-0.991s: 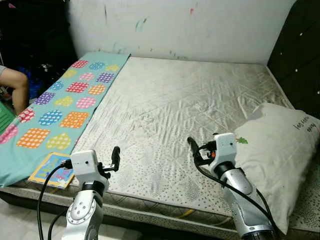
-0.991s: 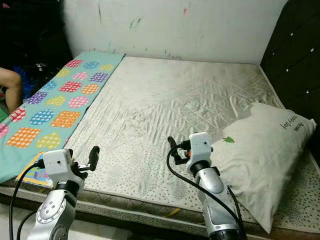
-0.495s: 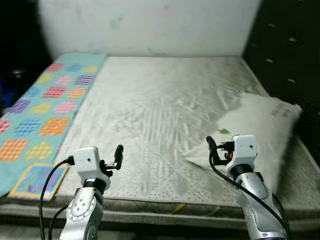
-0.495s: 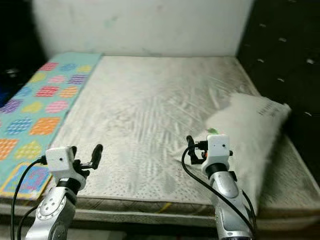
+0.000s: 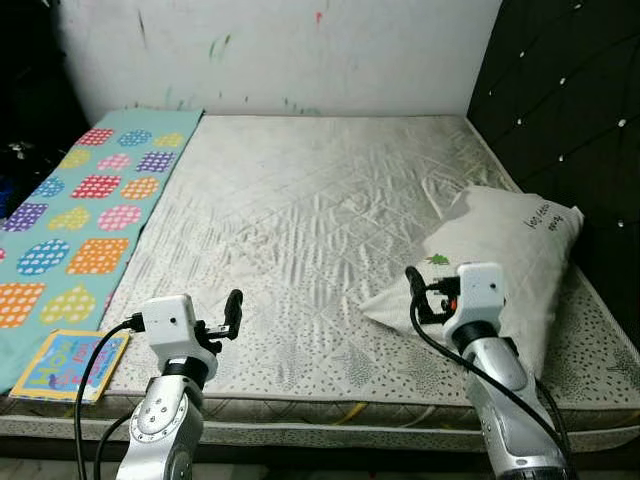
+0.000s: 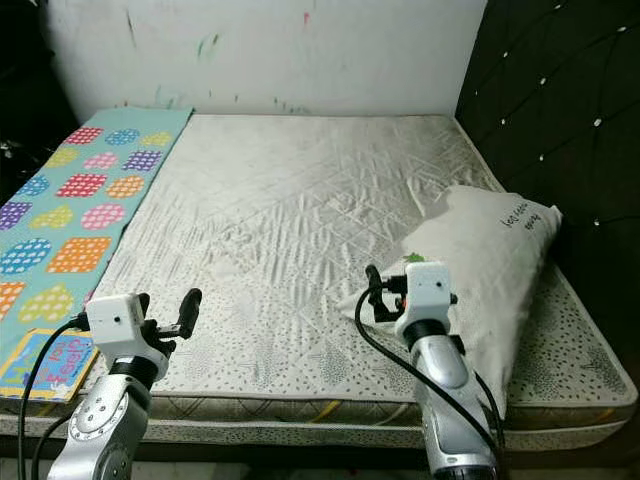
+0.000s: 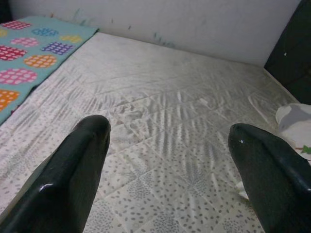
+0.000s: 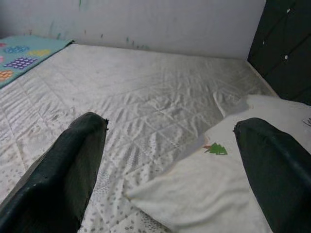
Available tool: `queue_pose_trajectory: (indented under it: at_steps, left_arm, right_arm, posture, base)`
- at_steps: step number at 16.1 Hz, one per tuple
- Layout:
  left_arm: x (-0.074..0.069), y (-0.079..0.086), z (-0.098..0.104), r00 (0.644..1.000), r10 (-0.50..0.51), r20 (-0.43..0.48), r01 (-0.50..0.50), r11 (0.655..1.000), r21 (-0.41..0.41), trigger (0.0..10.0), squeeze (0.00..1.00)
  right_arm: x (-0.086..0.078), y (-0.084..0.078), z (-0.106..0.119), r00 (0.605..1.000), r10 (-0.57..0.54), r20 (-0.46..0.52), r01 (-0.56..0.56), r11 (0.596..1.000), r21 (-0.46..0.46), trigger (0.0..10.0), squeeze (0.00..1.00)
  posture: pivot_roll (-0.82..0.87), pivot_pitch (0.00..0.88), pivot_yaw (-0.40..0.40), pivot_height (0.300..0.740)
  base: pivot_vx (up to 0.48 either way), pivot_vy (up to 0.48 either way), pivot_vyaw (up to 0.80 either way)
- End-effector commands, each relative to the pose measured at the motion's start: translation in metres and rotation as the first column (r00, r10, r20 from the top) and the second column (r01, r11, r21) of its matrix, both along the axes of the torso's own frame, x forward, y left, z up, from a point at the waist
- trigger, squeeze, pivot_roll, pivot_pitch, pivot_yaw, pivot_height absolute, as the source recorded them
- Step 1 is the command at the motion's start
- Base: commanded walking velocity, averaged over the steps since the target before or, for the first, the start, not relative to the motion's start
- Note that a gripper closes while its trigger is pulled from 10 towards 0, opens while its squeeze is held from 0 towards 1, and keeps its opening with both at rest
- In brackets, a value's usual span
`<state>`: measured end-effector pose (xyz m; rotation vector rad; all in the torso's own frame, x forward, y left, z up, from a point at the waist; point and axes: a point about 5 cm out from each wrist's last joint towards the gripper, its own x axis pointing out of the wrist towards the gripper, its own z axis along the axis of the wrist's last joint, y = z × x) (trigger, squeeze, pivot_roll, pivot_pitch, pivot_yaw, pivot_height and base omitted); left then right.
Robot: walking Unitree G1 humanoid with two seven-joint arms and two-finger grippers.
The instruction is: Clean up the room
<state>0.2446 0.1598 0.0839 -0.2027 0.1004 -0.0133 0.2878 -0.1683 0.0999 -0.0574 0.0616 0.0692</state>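
Jaws of right gripper point(image 6: 372, 291) spread, pillow point(image 6: 480, 262) long axis toward headboard point(image 6: 540, 120)

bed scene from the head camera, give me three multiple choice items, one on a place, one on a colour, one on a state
1. Where does the pillow lie on the mattress?
A. on the robot's right side, by the dark headboard
B. on the patterned mat
C. on the floor

2. What is the ground colour of the patterned mat?
A. red
B. teal
C. black

3. How do the fingers of the right gripper stand?
A. shut on the pillow
B. shut on nothing
C. open, held above the pillow's corner

Answers:
1 A, the pillow lies along the right edge, next to the headboard.
2 B, teal cloth with coloured dotted shapes.
3 C, the right wrist view shows both fingers wide apart with the pillow between and beyond them.
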Motion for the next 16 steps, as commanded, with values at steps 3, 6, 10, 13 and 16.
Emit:
queue_pose_trajectory:
  at_steps: [3, 6, 10, 13, 16]
  left_arm:
    - [0.0014, 0.0015, -0.0003, 1.0, 0.006, -0.007, -0.006, 1.0, 0.0, 10.0, 0.0]
    - [0.0016, 0.002, -0.0005, 1.0, 0.006, -0.01, -0.006, 1.0, 0.0, 10.0, 0.0]
    - [0.0023, 0.0013, 0.0001, 1.0, 0.001, -0.003, -0.001, 1.0, 0.01, 10.0, 0.0]
    - [0.0028, 0.0006, 0.0011, 1.0, -0.005, 0.001, 0.005, 1.0, 0.023, 10.0, 0.0]
    - [0.0031, 0.0001, 0.0009, 1.0, -0.003, 0.001, 0.003, 1.0, 0.024, 10.0, 0.0]
  right_arm:
    - [0.0012, 0.0014, 0.0001, 1.0, 0.004, -0.002, -0.004, 1.0, -0.008, 10.0, 0.0]
    - [0.0014, 0.0021, -0.0005, 1.0, 0.006, -0.004, -0.006, 1.0, -0.01, 10.0, 0.0]
    - [0.002, 0.0024, -0.0015, 1.0, 0.007, -0.006, -0.007, 1.0, -0.015, 10.0, 0.0]
    - [0.0025, 0.0028, -0.0017, 1.0, 0.01, -0.005, -0.01, 1.0, -0.019, 10.0, 0.0]
    - [0.003, 0.0019, -0.0014, 1.0, 0.011, -0.003, -0.011, 0.999, -0.038, 10.0, 0.0]
  posture:
    - [-0.1, 0.0, 0.007, 0.74]
    - [-0.1, 0.0, 0.008, 0.74]
    - [-0.1, 0.0, 0.011, 0.74]
    - [-0.1, 0.0, 0.011, 0.74]
    - [-0.1, 0.0, 0.009, 0.74]
  base:
    - [0.0, 0.247, 0.0]
    - [0.0, 0.247, 0.0]
    - [0.0, 0.0, 0.0]
    - [0.0, 0.0, 0.0]
    - [0.0, -0.309, 0.0]
